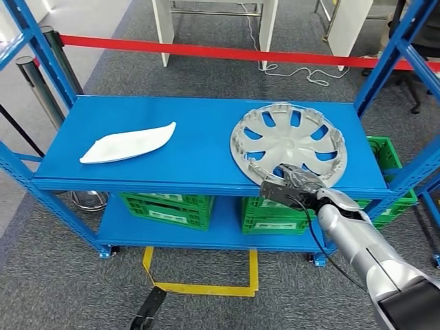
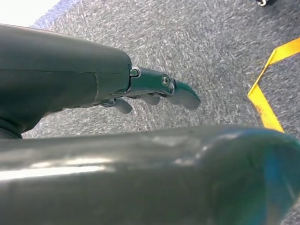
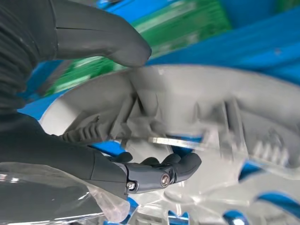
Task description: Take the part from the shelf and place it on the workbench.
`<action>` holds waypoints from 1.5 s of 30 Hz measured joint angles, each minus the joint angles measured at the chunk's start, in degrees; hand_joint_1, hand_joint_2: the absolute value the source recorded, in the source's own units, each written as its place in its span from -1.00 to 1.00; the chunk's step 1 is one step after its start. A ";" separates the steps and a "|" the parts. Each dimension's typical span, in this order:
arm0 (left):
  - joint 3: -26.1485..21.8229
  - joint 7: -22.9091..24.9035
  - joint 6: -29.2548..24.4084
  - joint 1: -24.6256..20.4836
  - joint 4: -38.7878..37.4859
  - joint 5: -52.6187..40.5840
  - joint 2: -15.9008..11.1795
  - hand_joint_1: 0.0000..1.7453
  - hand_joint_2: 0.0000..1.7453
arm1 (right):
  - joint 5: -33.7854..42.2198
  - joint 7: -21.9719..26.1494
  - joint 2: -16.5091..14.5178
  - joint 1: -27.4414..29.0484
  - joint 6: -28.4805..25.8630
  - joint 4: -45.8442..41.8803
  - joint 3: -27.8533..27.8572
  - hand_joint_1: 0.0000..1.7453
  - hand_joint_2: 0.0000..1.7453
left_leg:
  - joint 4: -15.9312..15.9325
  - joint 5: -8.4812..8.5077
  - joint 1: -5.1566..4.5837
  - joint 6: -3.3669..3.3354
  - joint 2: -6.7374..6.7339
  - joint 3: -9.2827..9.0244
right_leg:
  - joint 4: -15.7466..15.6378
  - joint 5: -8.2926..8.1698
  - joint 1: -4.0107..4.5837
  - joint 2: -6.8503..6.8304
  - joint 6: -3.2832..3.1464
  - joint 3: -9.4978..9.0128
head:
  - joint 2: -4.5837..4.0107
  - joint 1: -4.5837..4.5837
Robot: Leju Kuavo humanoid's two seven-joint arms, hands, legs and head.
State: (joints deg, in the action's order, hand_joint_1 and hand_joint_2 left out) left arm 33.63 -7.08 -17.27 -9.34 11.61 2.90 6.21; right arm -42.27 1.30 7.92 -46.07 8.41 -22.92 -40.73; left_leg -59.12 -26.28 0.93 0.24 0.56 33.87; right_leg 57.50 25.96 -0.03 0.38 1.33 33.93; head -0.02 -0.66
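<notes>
A silver wheel cover [image 1: 289, 139] lies flat on the right of the blue shelf's top deck [image 1: 202, 148]. My right hand [image 1: 289, 184] is at its near rim. In the right wrist view the thumb [image 3: 106, 40] meets the outer side of the rim [image 3: 198, 89], and the dark fingers [image 3: 166, 171] reach over the inner side, so the rim lies between them. A white curved part [image 1: 127, 144] lies on the left of the same deck. My left hand [image 1: 148, 311] hangs low over the carpet, its fingers [image 2: 159, 86] stretched out and holding nothing.
Green crates [image 1: 168, 208] stand on the lower shelf deck. Blue uprights [image 1: 386, 58] frame the shelf at both ends. A red barrier tape [image 1: 207, 49] runs behind it, with white table legs [image 1: 267, 24] beyond. Yellow floor tape [image 1: 207, 285] marks the carpet in front.
</notes>
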 joint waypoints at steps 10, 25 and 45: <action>-1.15 -0.28 -0.30 0.17 0.01 -0.42 -0.04 -1.00 -1.00 | -1.47 -0.25 2.98 -0.73 2.12 1.24 -1.29 1.00 1.00 | 0.32 0.47 -1.02 -2.25 -0.33 0.04 | 10.56 4.09 0.31 -0.19 -0.38 4.55 | 0.00 0.31; -2.31 -1.02 -0.40 0.15 0.09 -1.47 -0.71 -1.00 -1.00 | -0.53 2.88 3.62 -1.14 4.81 1.46 -1.23 1.00 1.00 | -10.24 -3.96 -0.03 1.22 -0.33 3.46 | -2.19 -0.04 -0.01 -0.47 -1.65 -2.98 | 0.00 0.22; -2.93 -1.32 -0.56 0.31 0.09 -1.72 -0.85 -1.00 -1.00 | -0.87 7.05 4.59 -0.66 -0.34 1.39 -0.53 1.00 1.00 | 0.41 0.57 -0.73 -1.31 -0.54 -0.03 | -0.26 1.36 0.74 -0.28 -0.90 -1.66 | 0.00 0.35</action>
State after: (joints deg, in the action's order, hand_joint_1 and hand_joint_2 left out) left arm 30.70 -8.40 -17.83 -9.03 11.69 1.19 5.36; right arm -43.15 8.35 12.51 -46.74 8.07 -21.52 -41.27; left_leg -58.72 -25.71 0.21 -1.07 0.01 33.84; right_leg 57.24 27.32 0.71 0.10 0.42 32.27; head -0.02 -0.30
